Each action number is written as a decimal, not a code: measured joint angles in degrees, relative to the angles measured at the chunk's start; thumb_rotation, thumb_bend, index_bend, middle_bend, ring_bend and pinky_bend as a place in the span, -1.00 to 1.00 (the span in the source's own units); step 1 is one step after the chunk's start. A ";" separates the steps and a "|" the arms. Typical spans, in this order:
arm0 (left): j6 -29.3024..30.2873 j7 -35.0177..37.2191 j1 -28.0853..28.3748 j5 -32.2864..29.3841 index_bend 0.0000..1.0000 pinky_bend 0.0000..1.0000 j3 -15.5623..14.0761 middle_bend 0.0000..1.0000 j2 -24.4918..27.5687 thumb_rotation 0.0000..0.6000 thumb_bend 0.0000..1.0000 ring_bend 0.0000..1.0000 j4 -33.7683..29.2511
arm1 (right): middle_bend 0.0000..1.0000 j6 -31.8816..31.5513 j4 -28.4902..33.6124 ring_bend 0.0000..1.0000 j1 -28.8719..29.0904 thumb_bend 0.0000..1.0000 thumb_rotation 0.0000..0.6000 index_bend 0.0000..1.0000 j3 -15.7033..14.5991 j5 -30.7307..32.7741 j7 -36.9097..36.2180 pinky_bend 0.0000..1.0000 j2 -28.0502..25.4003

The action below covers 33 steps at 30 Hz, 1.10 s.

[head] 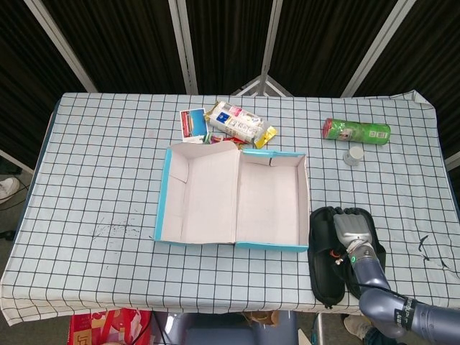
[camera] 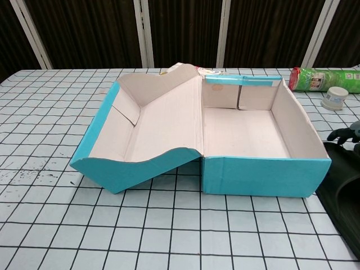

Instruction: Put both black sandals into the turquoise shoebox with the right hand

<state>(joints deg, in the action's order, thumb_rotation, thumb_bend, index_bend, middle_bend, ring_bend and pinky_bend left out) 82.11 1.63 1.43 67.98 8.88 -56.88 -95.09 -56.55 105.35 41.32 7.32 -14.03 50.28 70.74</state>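
The turquoise shoebox [head: 302, 208] stands open in the middle of the table, its lid [head: 198, 194] folded out to the left and its inside empty. Two black sandals lie side by side just right of the box at the table's front edge: the left sandal [head: 323, 262] and the right sandal [head: 379, 257], partly under my arm. In the chest view a sandal [camera: 343, 191] shows at the right edge. My right hand [head: 352, 228] lies palm-down over the sandals' far ends, fingers [camera: 342, 134] spread and bent down, closed on nothing that I can see. My left hand is out of view.
A green can [head: 356, 131] lies at the back right with a small white cap [head: 352, 156] in front of it. Snack packets [head: 233, 121] and a card [head: 192, 122] lie behind the box. The table's front edge runs right by the sandals.
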 measured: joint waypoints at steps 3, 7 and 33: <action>0.02 -0.35 0.07 0.00 -0.73 -0.82 -0.04 -0.91 -0.11 1.00 -0.25 -1.00 -0.12 | -0.59 0.96 -0.18 -0.83 1.31 -0.81 1.00 -0.72 -0.72 1.44 -0.08 -0.98 -0.35; -0.02 -0.61 0.14 -0.11 -0.73 -0.82 -0.05 -0.91 -0.17 1.00 -0.25 -1.00 -0.19 | -0.48 1.92 -0.46 -0.83 2.63 -0.81 1.00 -0.55 -1.11 2.56 -1.00 -1.00 -0.48; -0.50 -0.37 0.38 -0.05 -0.73 -0.81 -0.20 -0.91 -0.14 1.00 -0.25 -1.00 -0.03 | -0.73 5.92 4.11 -0.90 15.10 -0.81 1.00 -0.66 -7.14 19.11 4.07 -1.00 -5.55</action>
<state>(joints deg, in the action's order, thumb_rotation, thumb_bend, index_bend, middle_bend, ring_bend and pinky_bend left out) 81.61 1.26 1.80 67.94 8.68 -57.02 -95.12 -50.63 109.47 56.42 0.18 5.08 54.35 65.19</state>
